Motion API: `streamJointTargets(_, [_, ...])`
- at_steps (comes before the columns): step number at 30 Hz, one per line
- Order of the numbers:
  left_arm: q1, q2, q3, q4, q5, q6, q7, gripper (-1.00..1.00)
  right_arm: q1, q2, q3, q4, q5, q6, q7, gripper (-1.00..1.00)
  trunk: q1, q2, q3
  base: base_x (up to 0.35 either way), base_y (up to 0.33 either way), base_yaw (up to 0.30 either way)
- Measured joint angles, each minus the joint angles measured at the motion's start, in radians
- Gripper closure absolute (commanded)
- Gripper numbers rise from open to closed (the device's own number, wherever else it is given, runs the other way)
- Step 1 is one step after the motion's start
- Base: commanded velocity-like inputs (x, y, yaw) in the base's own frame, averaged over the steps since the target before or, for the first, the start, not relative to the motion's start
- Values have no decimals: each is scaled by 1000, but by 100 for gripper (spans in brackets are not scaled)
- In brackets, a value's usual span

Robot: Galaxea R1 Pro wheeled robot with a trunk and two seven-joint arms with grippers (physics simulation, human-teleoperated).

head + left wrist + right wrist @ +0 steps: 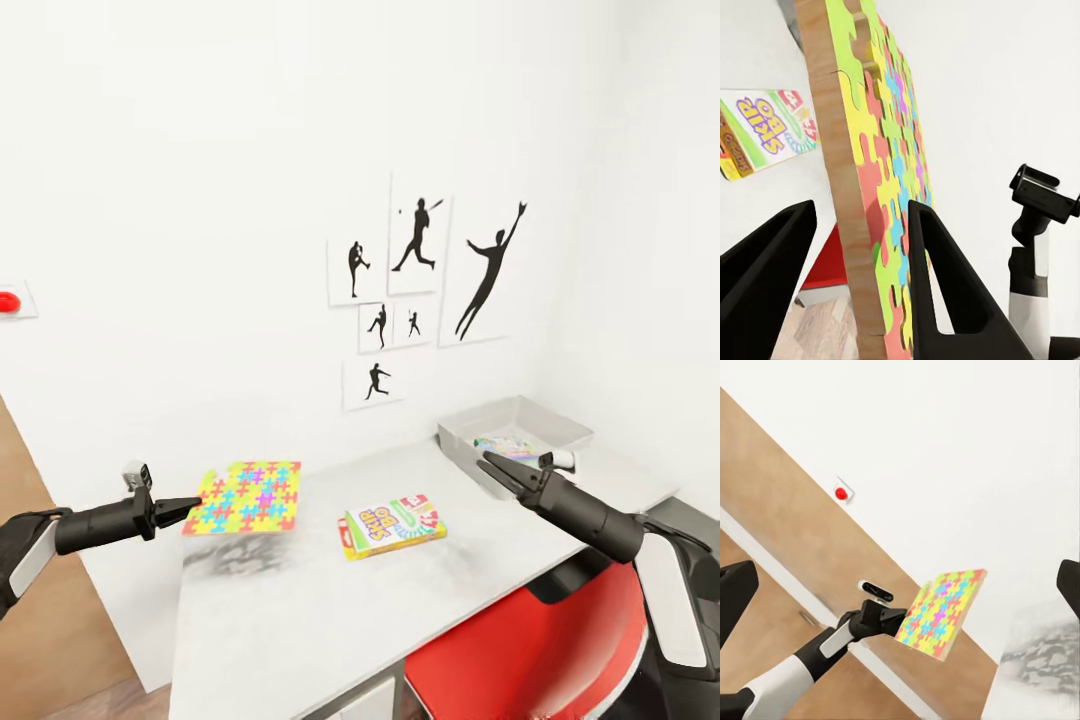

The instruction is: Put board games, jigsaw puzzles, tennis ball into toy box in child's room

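While airborne, jigsaw puzzle (874,195) between left jaws.

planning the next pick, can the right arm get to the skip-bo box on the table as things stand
Probably yes. The right gripper is open and holds nothing, and the skip-bo box lies flat on bare table with nothing between them. The left gripper holds the jigsaw puzzle off to the side.

Six black baseball-player silhouette pictures (415,300) hang clustered on the far white wall (200,180). A red round button on a white plate (8,300) sits far left on that wall. A red chair (530,655) stands near right.
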Motion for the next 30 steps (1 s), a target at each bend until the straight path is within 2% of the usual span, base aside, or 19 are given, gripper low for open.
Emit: streamJointTargets(30, [-1,-3,-2,-2,0,-4,4,100,-1,0,-1,2,-5,0,1,-100,-115,209,104,0,0,-277])
